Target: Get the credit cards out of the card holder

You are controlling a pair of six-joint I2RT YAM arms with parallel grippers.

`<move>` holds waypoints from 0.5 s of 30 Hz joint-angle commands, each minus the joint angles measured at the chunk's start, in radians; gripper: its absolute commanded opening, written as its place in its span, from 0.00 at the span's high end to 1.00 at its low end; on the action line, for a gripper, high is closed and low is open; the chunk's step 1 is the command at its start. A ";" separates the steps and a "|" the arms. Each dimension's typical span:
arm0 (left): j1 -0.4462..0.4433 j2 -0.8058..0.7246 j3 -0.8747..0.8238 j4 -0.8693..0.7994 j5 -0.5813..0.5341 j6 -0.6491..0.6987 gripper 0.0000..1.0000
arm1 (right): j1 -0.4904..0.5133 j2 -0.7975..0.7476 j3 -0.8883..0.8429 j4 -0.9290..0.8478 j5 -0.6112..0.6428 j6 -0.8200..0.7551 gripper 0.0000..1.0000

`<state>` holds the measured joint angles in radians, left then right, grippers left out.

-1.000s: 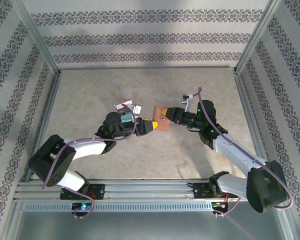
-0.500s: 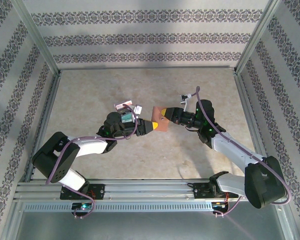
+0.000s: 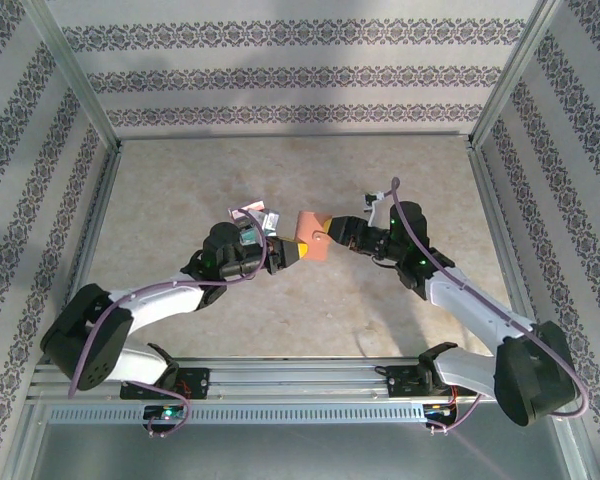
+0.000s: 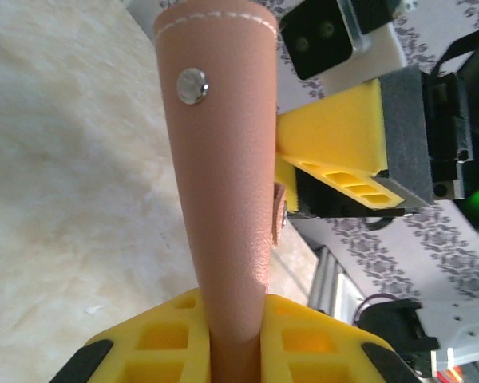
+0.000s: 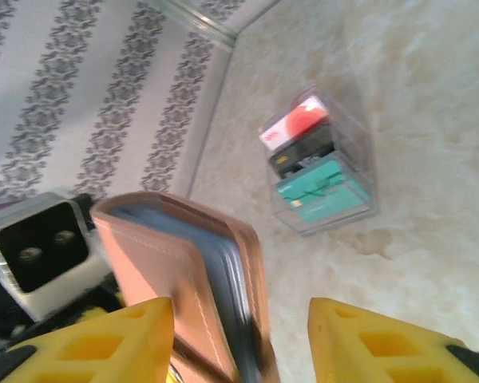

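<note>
Markings on the credit cards (image 5: 315, 163) are unreadable.

The top view was evenly bright, with soft light that came from above. The table (image 3: 180, 190) showed only pale, weak shadows under the arms, and no hard glare. In the left wrist view the card holder (image 4: 219, 207) stood very near the lens. Its grain and stitching were sharp, while the wall behind looked soft and the table at the left was almost washed out. The right wrist view was the weakest one. The whole picture was smeared by motion, the credit cards (image 5: 315, 171) were out of focus, and light glinted on their clear box (image 5: 359, 148).
</note>
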<state>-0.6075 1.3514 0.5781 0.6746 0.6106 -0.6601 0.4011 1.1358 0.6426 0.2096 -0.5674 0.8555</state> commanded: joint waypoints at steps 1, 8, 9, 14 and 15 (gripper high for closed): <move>-0.024 -0.063 0.053 -0.171 -0.132 0.169 0.92 | 0.036 -0.077 0.045 -0.188 0.194 -0.052 0.50; -0.041 -0.066 0.078 -0.226 -0.204 0.205 0.94 | 0.166 -0.150 0.093 -0.334 0.409 -0.032 0.51; -0.043 -0.061 0.082 -0.226 -0.204 0.205 0.95 | 0.186 -0.146 0.107 -0.348 0.428 -0.030 0.52; -0.052 -0.040 0.097 -0.228 -0.202 0.207 0.95 | 0.292 -0.084 0.200 -0.402 0.502 -0.030 0.56; -0.052 -0.037 0.098 -0.228 -0.201 0.207 0.95 | 0.306 -0.069 0.217 -0.412 0.511 -0.032 0.56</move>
<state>-0.6464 1.3090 0.6350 0.4541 0.4263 -0.4885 0.6735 1.0367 0.8032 -0.1410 -0.1516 0.8310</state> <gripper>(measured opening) 0.155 0.443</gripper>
